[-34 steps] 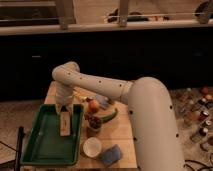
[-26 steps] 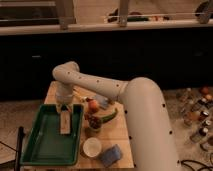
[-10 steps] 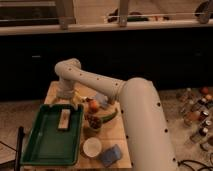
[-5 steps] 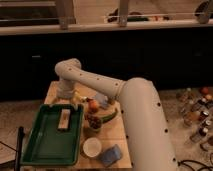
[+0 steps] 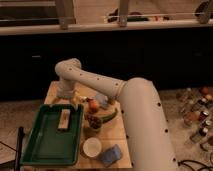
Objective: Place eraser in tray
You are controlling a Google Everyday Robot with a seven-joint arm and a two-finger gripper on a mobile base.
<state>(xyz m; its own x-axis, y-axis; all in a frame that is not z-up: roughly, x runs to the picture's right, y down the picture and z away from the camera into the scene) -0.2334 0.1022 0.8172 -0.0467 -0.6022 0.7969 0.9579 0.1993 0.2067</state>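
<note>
Gripper (image 5: 64,101) up and clear of the eraser (image 5: 64,119) since 3.4 s ago, when it was down on it inside the tray (image 5: 47,145); eraser turned slightly and now lies free. Near edge of worktop (image 5: 107,136): blue flat item (image 5: 111,155), with a white cup (image 5: 92,147) just left of it, close beside the tray's right rim. Tray takes up the left side of the worktop; the eraser rests flat on the tray floor in its far half, long side pointing away from the camera. Beyond the cup: orange fruit (image 5: 93,105) and a green curved item (image 5: 109,115), outside the tray. Gripper hangs over the tray's far rim, fingers spread, holding nothing. Bottles (image 5: 195,112) stand on the floor at right.
</note>
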